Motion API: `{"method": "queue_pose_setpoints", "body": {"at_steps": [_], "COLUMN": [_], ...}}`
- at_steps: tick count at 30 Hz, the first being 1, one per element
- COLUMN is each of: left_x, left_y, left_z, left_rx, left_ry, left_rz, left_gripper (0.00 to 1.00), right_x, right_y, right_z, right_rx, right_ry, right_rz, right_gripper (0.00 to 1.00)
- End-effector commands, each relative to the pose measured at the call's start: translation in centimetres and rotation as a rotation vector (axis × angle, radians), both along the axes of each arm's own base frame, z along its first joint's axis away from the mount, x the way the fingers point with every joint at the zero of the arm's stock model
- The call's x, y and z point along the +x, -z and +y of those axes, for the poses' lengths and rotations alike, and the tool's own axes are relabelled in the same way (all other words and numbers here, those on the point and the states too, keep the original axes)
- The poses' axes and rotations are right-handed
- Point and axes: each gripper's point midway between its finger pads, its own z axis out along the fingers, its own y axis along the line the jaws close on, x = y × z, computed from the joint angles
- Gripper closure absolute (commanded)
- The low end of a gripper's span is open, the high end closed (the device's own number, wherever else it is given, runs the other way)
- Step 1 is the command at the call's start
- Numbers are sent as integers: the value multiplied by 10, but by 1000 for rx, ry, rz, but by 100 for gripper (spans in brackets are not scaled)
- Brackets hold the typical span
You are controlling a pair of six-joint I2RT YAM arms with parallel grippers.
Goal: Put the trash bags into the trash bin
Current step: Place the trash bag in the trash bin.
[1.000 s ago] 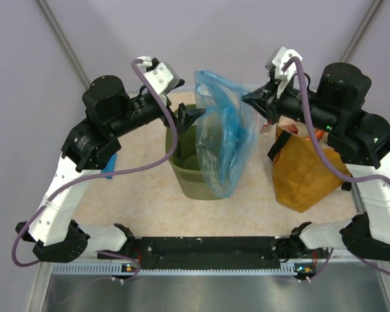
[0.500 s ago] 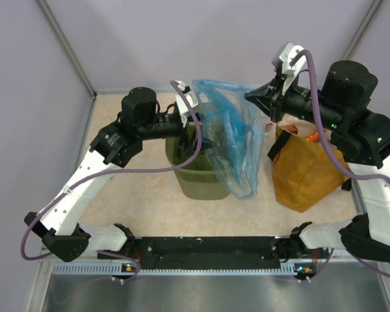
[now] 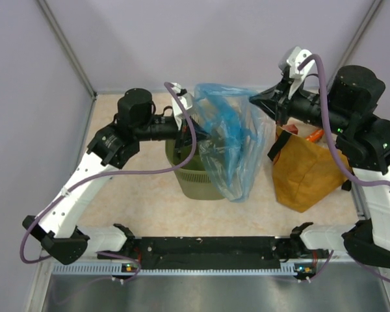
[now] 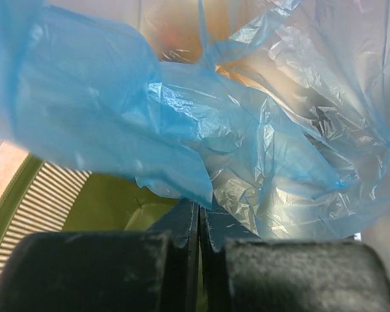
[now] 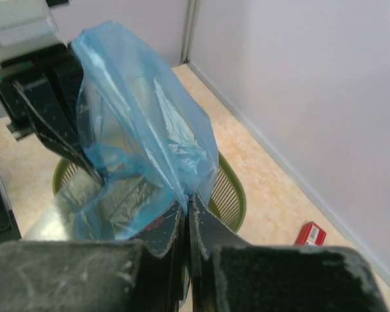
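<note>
- Where the top view's centre falls, the olive plastic trash bin (image 3: 192, 179) stands on the table (image 3: 143, 208).
- The big crinkly light-blue trash bag (image 3: 231, 143) hangs over the bin's right side (lower end apparently outside the bin), held between both grippers.
- Mustard-orange sack (image 3: 305, 175): centre right.
- Left gripper (image 4: 198, 209): jaws pressed together, pinching the film's left edge.
- Right gripper (image 5: 187, 203): jaws clamping the bag's upper right corner.
- Red box (image 5: 310, 232): lower right of the right wrist view.
</note>
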Motion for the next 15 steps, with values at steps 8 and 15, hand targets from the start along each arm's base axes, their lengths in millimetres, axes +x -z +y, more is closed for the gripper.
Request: {"method": "queue_pose_setpoints", "body": {"at_steps": [8, 15], "left_x": [-32, -30], "left_y": [-15, -2], "left_z": [71, 107], "left_rx": [143, 229], "left_ry": [-129, -259], "left_rz": [-222, -298], "left_gripper": [100, 100], "right_x": [-19, -20], "right_y": [58, 104], "right_z": [-11, -8], "right_rx": [-79, -131], "right_ry": [-54, -86], "right_rz": [47, 95], "right_gripper": [100, 100]}}
